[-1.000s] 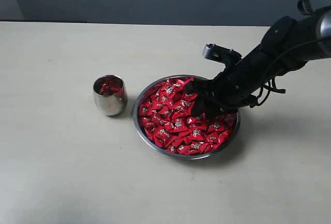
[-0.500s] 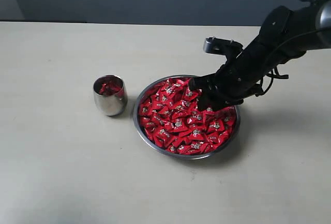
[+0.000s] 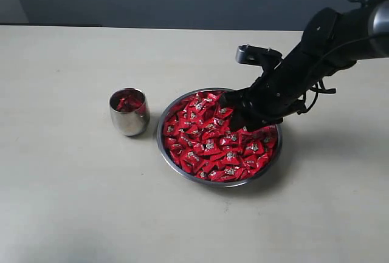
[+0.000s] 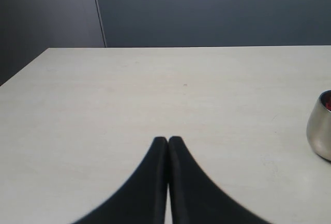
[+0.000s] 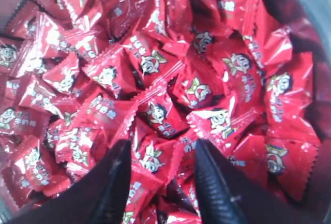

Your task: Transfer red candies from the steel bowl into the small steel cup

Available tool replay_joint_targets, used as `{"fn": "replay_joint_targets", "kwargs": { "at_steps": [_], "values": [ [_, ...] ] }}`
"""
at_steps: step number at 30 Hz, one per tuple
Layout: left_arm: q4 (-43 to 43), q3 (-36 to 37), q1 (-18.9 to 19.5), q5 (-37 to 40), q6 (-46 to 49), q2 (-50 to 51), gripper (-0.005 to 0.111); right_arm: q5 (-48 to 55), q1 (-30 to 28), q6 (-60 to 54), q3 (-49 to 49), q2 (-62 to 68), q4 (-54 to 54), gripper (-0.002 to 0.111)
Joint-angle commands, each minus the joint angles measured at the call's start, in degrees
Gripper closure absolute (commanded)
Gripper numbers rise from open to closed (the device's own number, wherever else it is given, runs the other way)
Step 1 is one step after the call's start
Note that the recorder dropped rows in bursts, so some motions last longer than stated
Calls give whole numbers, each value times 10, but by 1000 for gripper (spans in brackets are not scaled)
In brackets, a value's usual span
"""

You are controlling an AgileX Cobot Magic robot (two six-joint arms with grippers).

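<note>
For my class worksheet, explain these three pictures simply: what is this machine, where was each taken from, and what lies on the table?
It is a robot with two arms, each ending in a pincer. One picture views the whole table from outside; the other two come from cameras on the wrists. A wide steel bowl holds many red candies; the small steel cup beside it holds a few. The right pincer is open, tips just above the bowl's candies, gripping nothing visible. The left pincer is shut and empty, above the table.
</note>
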Motion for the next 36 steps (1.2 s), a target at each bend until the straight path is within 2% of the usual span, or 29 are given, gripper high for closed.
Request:
{"fn": "replay_joint_targets", "kwargs": {
  "at_steps": [1,24,26,32,36],
  "values": [
    [1,2,1,-1,-1,-3,106,-1,8,-3,-4,0,2,69],
    [1,2,1,-1,-1,-3,106,18,9,-9,-8,33,17,70],
    [1,2,1,-1,-1,-3,106,17,9,-15,-8,33,17,76],
    [1,2,1,-1,-1,-3,106,18,9,-34,-8,33,17,109],
    [1,2,1,-1,-1,-3,106,18,9,-34,-8,33,17,109]
  ]
}}
